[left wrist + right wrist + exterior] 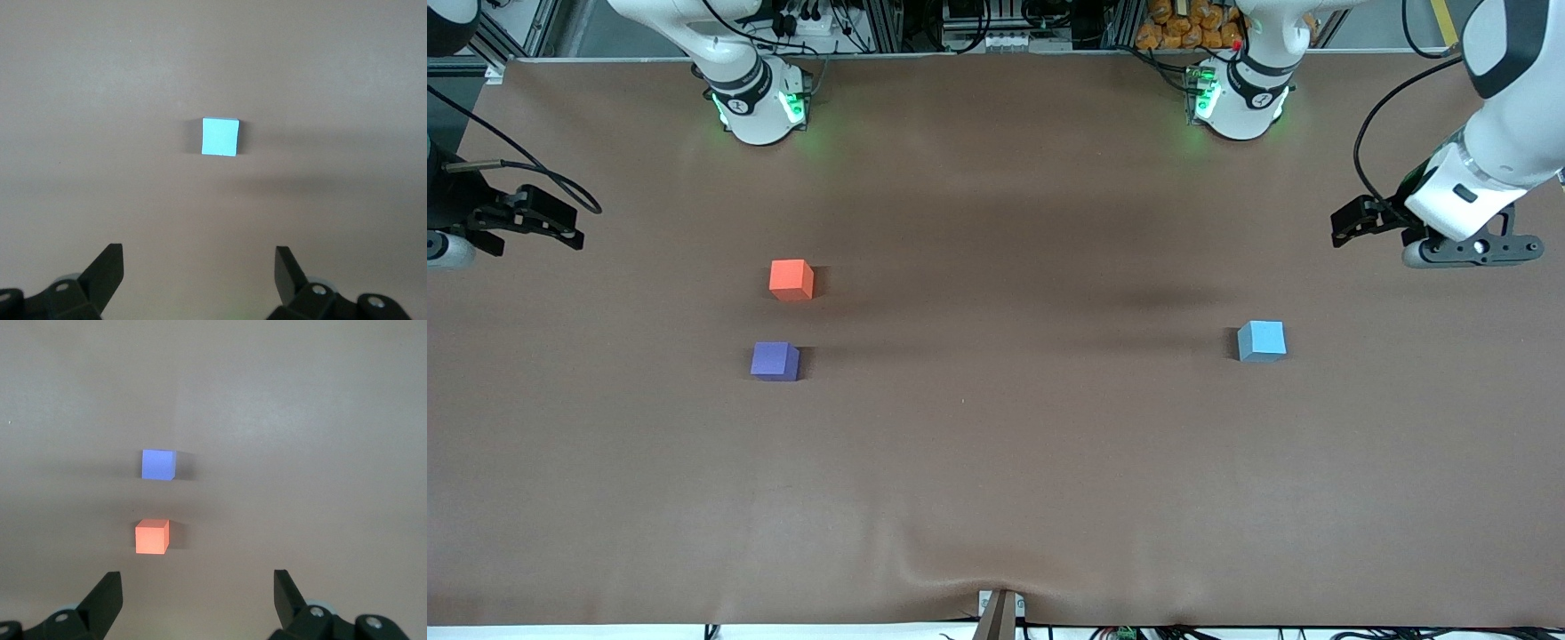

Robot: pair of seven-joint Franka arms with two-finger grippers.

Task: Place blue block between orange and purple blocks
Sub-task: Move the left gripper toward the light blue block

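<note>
Looking down on the brown table (996, 498), we see both grippers released and empty: left gripper (200, 270) and right gripper (198, 590) raised over opposite table ends. The orange block (791, 279) and purple block (775, 361) sit near the right arm's end, the purple one nearer the front edge. The blue block (1261, 340) sits well apart near the left arm's end.

Two white arms with glossy rounded shells, black rings at the joints. Round white bases (758, 111) lit by green lamps, a second base (1240, 107) likewise glowing green, small black marks printed on both. Black cables looped along the left arm (1507, 116). Black camera bracket and a flat black plate with holes at the left wrist. Matte black wedge-shaped fingers (107, 270) with silver screws on the left gripper (200, 273); same on the right gripper (197, 593).
</note>
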